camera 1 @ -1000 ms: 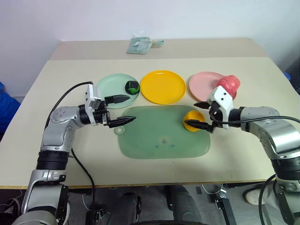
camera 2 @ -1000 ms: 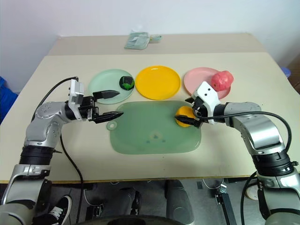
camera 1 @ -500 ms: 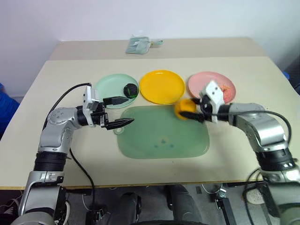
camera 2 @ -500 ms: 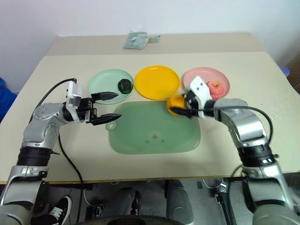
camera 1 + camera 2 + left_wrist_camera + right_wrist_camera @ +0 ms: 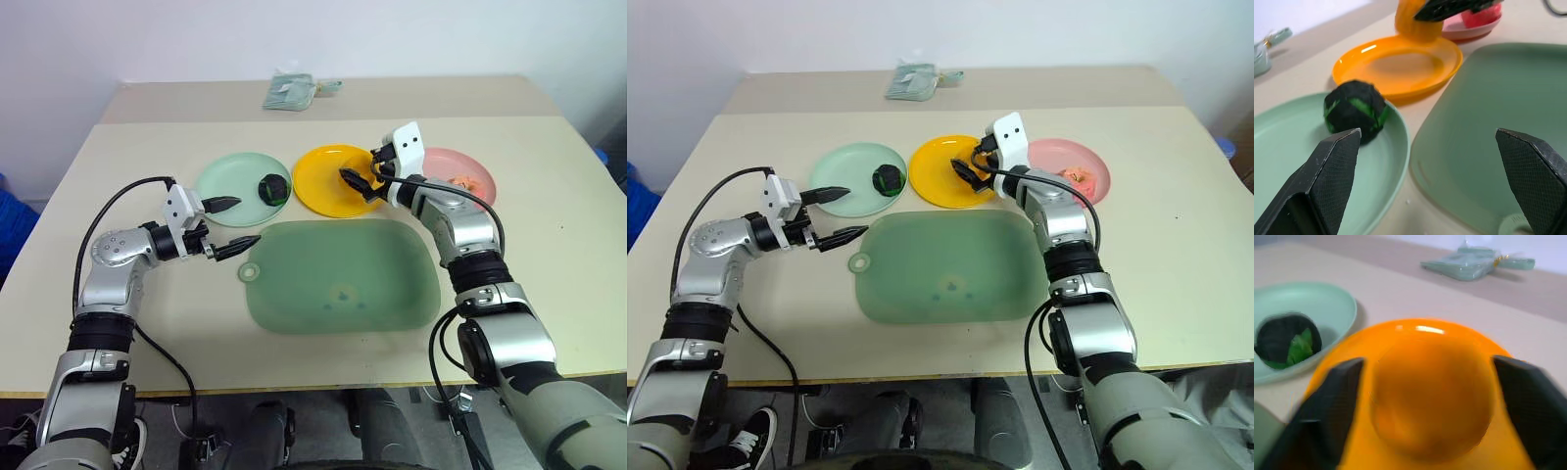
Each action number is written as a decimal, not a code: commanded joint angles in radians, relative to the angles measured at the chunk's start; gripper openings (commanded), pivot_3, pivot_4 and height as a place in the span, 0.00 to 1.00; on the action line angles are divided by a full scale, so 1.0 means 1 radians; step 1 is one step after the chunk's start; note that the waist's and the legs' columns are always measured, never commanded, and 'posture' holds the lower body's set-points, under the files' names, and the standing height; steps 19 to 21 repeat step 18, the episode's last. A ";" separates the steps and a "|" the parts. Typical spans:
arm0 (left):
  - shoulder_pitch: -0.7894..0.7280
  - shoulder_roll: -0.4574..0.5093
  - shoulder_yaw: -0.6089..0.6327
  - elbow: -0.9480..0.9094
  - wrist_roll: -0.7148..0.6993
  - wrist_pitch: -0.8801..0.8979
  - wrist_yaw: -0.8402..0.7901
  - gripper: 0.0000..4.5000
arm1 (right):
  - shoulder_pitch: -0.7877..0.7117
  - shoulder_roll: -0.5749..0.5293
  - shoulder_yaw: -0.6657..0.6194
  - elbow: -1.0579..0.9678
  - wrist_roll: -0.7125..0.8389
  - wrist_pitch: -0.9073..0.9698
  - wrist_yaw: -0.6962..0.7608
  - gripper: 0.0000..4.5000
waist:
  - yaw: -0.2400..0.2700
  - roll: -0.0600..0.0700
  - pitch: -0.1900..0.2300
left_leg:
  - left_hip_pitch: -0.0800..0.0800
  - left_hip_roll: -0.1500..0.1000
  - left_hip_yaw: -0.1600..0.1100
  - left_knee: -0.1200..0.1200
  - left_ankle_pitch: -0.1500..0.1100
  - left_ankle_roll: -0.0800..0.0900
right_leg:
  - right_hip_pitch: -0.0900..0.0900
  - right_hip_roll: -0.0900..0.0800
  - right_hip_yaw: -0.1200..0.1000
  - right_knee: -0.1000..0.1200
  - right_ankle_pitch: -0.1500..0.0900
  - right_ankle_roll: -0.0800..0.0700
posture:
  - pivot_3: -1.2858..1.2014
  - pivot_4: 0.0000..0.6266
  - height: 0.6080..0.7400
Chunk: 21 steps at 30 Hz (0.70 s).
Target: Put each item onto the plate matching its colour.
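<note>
My right tool (image 5: 359, 180) has carried the orange fruit (image 5: 1431, 392) off the pale green cutting board (image 5: 338, 275), where it lay a second ago, and now hangs over the near-right part of the yellow plate (image 5: 318, 188). In the right wrist view the fruit sits between my two fingers with the yellow plate spread beneath it. The fingers look set wide on either side of it, but I cannot tell whether they grip it or whether it already rests on the plate.

The dark green-and-black ball (image 5: 273, 186) lies on the mint green plate (image 5: 227, 177), at its right side, and the pink apple (image 5: 460, 181) lies on the pink plate (image 5: 475, 172). So two items look matched, and the fruit is the last one. I judge the task nearly done once the fruit rests on the yellow plate and I draw back.

My left tool (image 5: 228, 225) is spread and empty, pointing right above the table (image 5: 549, 215), just beside the near edge of the mint green plate.
</note>
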 commanded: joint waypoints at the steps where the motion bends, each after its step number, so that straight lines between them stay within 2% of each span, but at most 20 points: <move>1: 0.014 0.015 0.045 -0.061 -0.072 0.012 -0.049 1.00 | -0.015 -0.011 -0.055 -0.101 0.059 -0.036 0.055 0.98 | -0.007 0.000 0.000 | 0.000 0.000 0.000 0.000 0.000 0.000 | 0.000 0.000 0.000 0.000 0.000 0.000 | 0.52 0.24 1.00; 4: 0.019 0.015 0.058 -0.072 -0.113 0.018 -0.098 1.00 | 0.062 -0.035 -0.092 -0.282 0.170 0.038 0.161 0.98 | -0.014 0.000 0.000 | 0.000 0.000 -0.001 0.001 0.000 0.000 | 0.001 0.000 0.000 0.001 0.000 0.000 | 0.52 0.24 1.00; 7: 0.000 0.016 0.064 -0.052 -0.149 0.048 -0.145 1.00 | 0.210 -0.122 -0.059 -0.526 0.245 0.124 0.304 0.98 | -0.008 0.000 0.000 | 0.001 0.001 -0.002 0.001 0.000 0.000 | 0.002 0.001 -0.002 0.001 0.000 0.000 | 0.52 0.24 1.00; 10: -0.024 0.018 0.054 0.011 -0.140 0.013 -0.208 1.00 | 0.340 -0.223 -0.023 -0.734 0.300 0.239 0.384 0.98 | -0.008 0.000 0.000 | 0.001 0.000 -0.002 0.001 0.000 0.000 | 0.003 0.000 -0.002 0.001 0.000 0.000 | 0.52 0.24 1.00; 16: -0.096 -0.020 0.020 0.054 -0.136 0.039 -0.255 1.00 | 0.505 -0.343 -0.060 -0.944 0.335 0.351 0.366 0.98 | -0.007 0.000 0.000 | 0.003 0.001 -0.001 0.002 -0.001 0.003 | 0.004 0.001 -0.002 0.001 0.000 0.000 | 0.52 0.24 1.00; 21: -0.105 -0.037 0.015 0.038 -0.138 0.047 -0.254 1.00 | 0.526 -0.350 -0.077 -0.971 0.343 0.361 0.342 0.98 | -0.004 0.000 0.000 | 0.004 0.001 -0.001 0.002 -0.001 0.002 | 0.005 0.001 -0.002 0.001 0.000 0.000 | 0.52 0.24 1.00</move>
